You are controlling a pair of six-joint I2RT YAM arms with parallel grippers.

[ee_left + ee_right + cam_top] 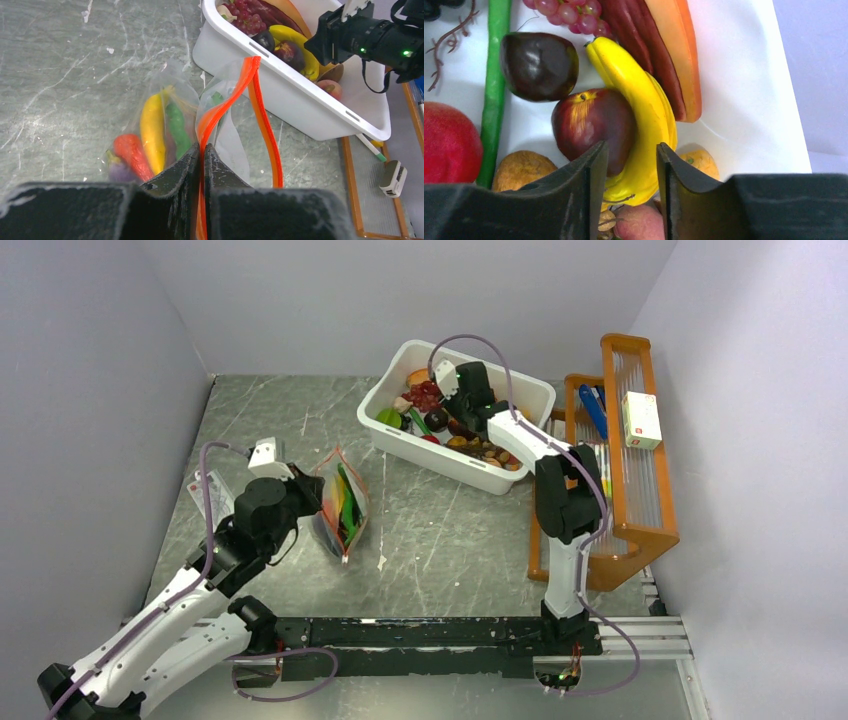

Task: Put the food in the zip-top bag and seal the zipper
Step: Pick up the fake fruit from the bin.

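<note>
The zip-top bag (pixel 342 502) lies on the table left of centre, mouth open. Inside it are yellow (pixel 151 132), green (pixel 177 127), red (pixel 131 152) and purple (pixel 119 172) toy food pieces. My left gripper (pixel 318 502) (pixel 202 150) is shut on the near side of the orange-red zipper (pixel 225 107); the zipper's other side (pixel 265 125) bows away. My right gripper (pixel 462 420) (pixel 631 155) is open, low inside the white tub (pixel 455 465). Its jaws straddle the end of a yellow banana (pixel 644 110) beside a dark red apple (pixel 589 120), without closing on either.
The tub (pixel 300 107) holds several more toy foods: grapes (pixel 569 12), a dark plum (pixel 539 65), a green bean (pixel 494 85), a papaya slice (pixel 674 55). An orange rack (pixel 640 510) with marker pens and a white box (pixel 640 420) stands at the right. Walls enclose the table.
</note>
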